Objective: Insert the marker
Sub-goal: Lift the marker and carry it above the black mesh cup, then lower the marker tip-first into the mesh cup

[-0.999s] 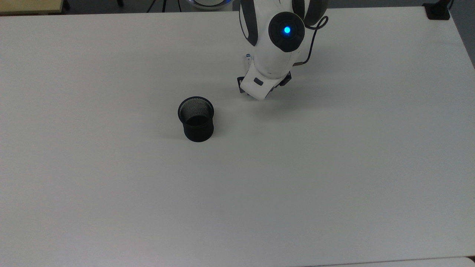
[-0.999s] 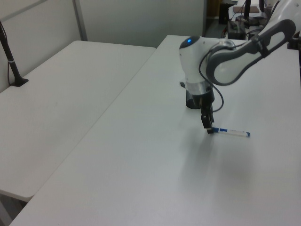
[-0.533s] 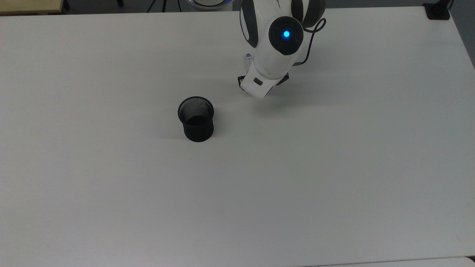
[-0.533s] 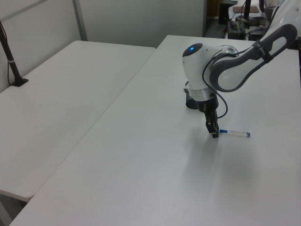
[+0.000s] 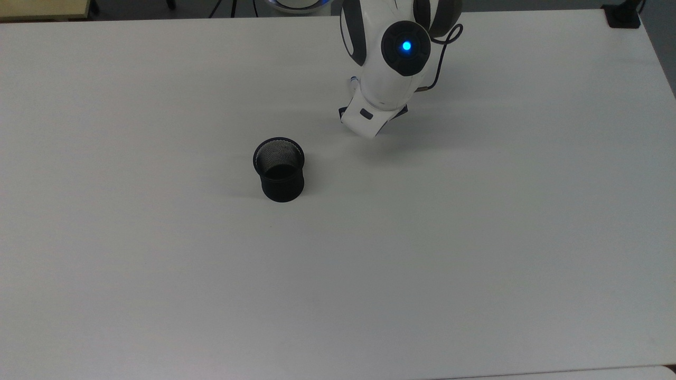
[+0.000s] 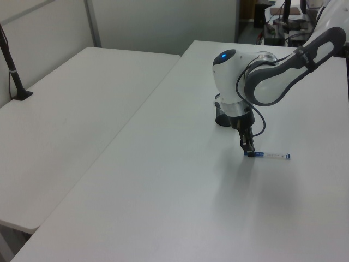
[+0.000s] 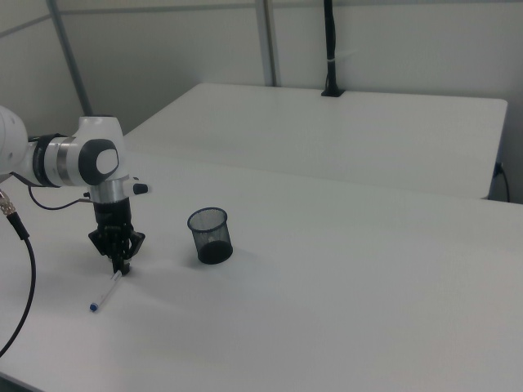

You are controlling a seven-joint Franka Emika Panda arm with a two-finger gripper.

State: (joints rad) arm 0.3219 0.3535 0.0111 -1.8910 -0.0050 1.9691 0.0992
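The marker [image 6: 272, 156], slim and white with blue ends, lies flat on the white table [image 6: 163, 180]. My gripper [image 6: 250, 153] points down over the end of it nearest the cup, fingers drawn together on that end. In the right view the gripper [image 7: 121, 265] meets the marker [image 7: 106, 291] at its upper end, and the rest trails toward the right view's lower left. The top view has the arm [image 5: 393, 68] covering the marker [image 5: 353, 81] except for one tip. The black mesh cup [image 5: 279, 169] stands upright, apart from the gripper.
The cup [image 7: 210, 234] sits to the right of the gripper in the right view, with bare tabletop between them. In the left view the cup [image 6: 221, 118] is partly behind the arm. A second white table [image 6: 71, 125] adjoins, carrying a black clamp post [image 6: 13, 76].
The gripper has come down onto the marker's end, and its fingers have drawn together there. The marker and the cup have not moved.
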